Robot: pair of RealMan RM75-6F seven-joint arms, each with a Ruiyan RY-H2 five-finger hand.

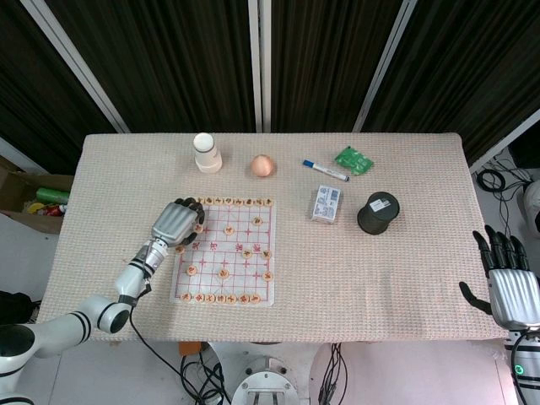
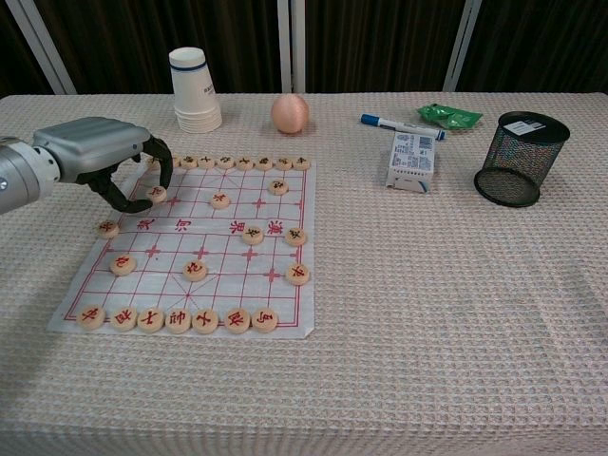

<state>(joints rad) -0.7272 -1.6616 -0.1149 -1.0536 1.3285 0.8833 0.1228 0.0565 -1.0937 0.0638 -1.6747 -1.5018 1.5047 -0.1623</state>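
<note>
My left hand [image 2: 104,152] pinched a chess piece [image 2: 156,195] near the board's [image 2: 247,271] far-left corner, directly beneath my curled fingers.

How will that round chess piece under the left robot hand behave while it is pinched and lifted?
The chess piece is a small flat disc, so it is probably light and stiff. It offers little edge and may slide in the left robot hand's hold. Dropped on edge, it could roll.
</note>
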